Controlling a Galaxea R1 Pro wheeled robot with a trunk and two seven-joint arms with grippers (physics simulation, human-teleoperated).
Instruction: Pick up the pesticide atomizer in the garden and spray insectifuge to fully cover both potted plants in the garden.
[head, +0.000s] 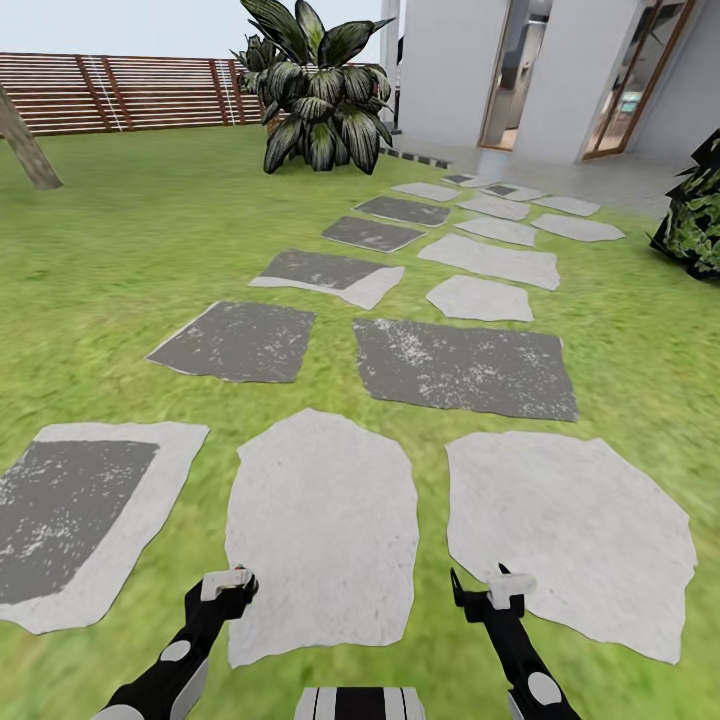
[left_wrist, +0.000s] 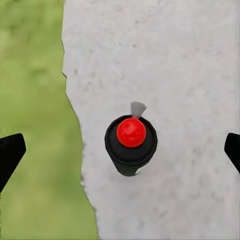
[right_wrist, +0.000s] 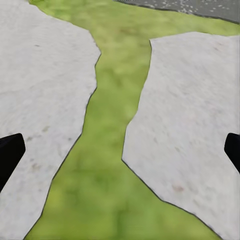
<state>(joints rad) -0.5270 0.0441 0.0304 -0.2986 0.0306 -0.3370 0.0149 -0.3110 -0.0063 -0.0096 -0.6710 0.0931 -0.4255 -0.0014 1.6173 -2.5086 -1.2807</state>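
In the left wrist view the pesticide atomizer (left_wrist: 131, 150) appears end-on as a small dark cylinder with a round red top and a grey nozzle tip, over a pale stepping stone (left_wrist: 165, 60). My left gripper (left_wrist: 120, 152) is open around it, and its black fingertips (left_wrist: 10, 152) stand far out on either side and do not touch it. In the head view the left gripper (head: 228, 585) hangs over the near middle stone (head: 320, 500). My right gripper (head: 488, 590) is open and holds nothing, above a grass strip (right_wrist: 107, 150) between two stones. The potted plants are out of view.
Grey and dark stepping stones (head: 460, 365) lead across the lawn to a white building with glass doors (head: 520, 80). A large dark bush (head: 320, 100) stands ahead, another (head: 695, 220) at the right edge. A slatted wooden fence (head: 120, 95) runs along the back left.
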